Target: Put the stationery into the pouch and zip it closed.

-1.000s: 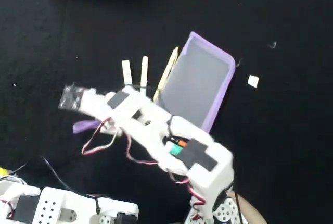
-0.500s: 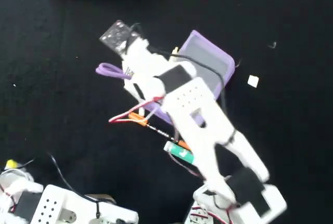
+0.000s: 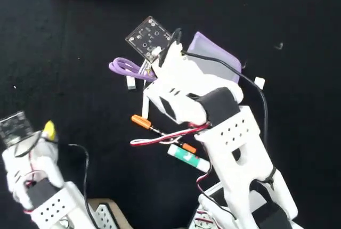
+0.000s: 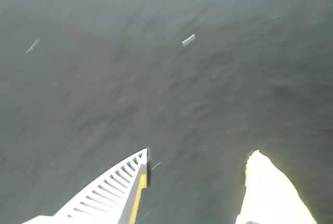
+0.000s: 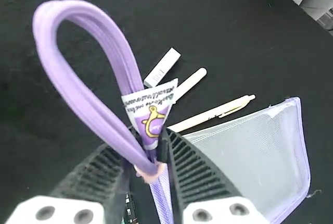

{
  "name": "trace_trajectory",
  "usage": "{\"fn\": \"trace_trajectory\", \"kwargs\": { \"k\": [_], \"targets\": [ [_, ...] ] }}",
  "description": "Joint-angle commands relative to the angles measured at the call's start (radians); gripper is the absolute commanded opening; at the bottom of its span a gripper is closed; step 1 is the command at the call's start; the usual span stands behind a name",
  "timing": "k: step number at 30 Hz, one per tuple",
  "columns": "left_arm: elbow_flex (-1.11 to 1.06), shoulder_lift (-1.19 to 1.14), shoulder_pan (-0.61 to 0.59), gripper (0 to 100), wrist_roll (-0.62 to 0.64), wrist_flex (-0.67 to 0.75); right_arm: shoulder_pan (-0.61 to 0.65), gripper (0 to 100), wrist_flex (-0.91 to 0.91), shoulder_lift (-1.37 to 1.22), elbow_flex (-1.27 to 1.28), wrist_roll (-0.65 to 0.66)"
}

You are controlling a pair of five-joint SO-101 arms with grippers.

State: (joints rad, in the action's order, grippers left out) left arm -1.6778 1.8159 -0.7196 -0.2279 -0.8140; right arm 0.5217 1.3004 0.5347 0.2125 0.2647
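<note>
Right arm has swung up from the near left of the desk [image 3: 64,37] to the pouch [image 3: 213,53], and the left arm has risen at the near left corner.

The right tool [image 5: 151,135] is clamped on a purple loop [image 5: 78,62] with a small paper tag [image 5: 151,110], and it holds the loop above the desk just beside the pouch's left edge. The pouch lies toward the far middle, its near end lifted by the loop, partly under the right arm. Beside it on the desk lie a cream pen [image 5: 218,113], a white pen [image 5: 190,83] and a short white stick [image 5: 162,67], all outside the pouch. The left tool [image 4: 197,182] hangs over bare desk, well apart from the pouch, its fingers [image 4: 130,182] spread apart and gripping nothing.
</note>
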Motion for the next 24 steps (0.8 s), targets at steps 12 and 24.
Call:
{"fn": "trace_trajectory", "kwargs": {
  "k": [12, 24],
  "targets": [
    [-0.022, 0.009, 0.69, 30, 0.005, 0.229, -0.012, 1.1, 0.068, 0.131, -0.137, 0.002],
    [0.156, 0.009, 0.903, 30, 0.31, 0.221, -0.011, 1.1, 0.121, 0.246, -0.093, -0.003]
  ]
}}
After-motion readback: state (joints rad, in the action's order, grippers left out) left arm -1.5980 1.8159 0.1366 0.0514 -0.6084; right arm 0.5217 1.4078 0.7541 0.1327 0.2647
